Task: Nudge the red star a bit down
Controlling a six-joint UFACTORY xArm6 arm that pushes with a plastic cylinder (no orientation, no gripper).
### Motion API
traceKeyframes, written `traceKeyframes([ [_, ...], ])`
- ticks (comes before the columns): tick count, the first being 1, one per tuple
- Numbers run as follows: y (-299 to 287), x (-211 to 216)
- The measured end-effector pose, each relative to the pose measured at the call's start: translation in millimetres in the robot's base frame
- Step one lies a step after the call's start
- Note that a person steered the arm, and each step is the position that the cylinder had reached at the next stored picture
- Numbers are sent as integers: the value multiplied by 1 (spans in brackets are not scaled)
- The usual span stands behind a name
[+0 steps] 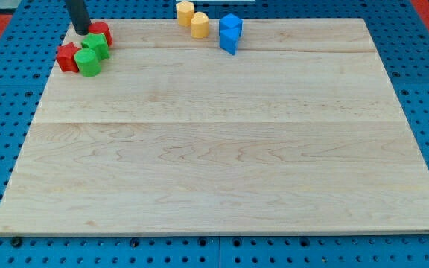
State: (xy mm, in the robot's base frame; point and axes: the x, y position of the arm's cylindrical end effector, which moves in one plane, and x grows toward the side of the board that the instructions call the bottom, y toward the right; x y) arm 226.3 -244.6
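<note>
The red star [67, 56] lies at the board's top left corner, in a tight cluster. A green block [89, 64] touches its right side, a second green block [96, 45] sits just above that, and another red block [101, 31] lies at the cluster's top. My tip [82, 33] stands at the view's top left, just left of the upper red block and above and slightly right of the red star, a small gap away from the star.
Two yellow blocks [185, 11] [199, 24] lie side by side at the top centre. Two blue blocks [231, 26] [229, 42] sit together just right of them. The wooden board's [214, 164] left edge runs close to the red star.
</note>
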Motion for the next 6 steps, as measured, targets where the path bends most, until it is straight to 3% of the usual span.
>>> traceKeyframes([
  [1, -16, 0],
  [3, -48, 46],
  [6, -17, 164],
])
